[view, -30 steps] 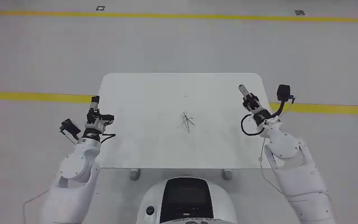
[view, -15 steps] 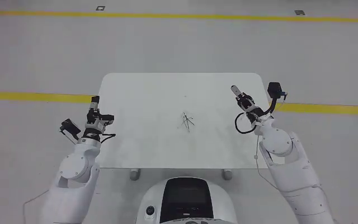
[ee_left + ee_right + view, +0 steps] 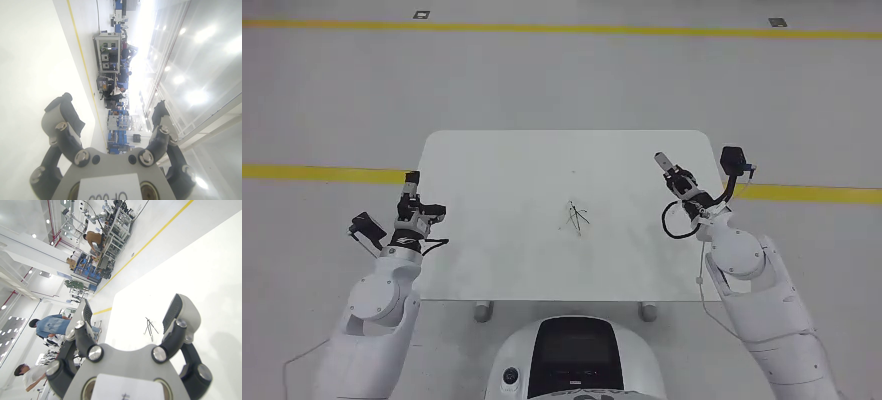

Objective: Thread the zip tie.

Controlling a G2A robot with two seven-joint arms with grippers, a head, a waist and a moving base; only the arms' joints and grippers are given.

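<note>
Left gripper (image 3: 412, 180): just off the table's left edge, about halfway along it. Jaws spread wide; dark fingers (image 3: 65, 111) well apart.

Table (image 3: 502, 170): white top with rounded corners, standing on a pale floor. A yellow line (image 3: 322, 172) on the floor runs behind it from side to side.

Zip ties (image 3: 575, 215): a small cluster of thin dark strips lying flat at about the table's middle. They cross one another loosely; the count cannot be told. Well apart from both grippers and touched by neither.

Right gripper (image 3: 662, 160): above the table's right part, near the right edge, pointing toward the far side. Jaws spread wide; ribbed pads (image 3: 171, 311) face each other across an open gap. In the right wrist view the ties lie on the table beyond that gap, closer to one finger than the other.
</note>
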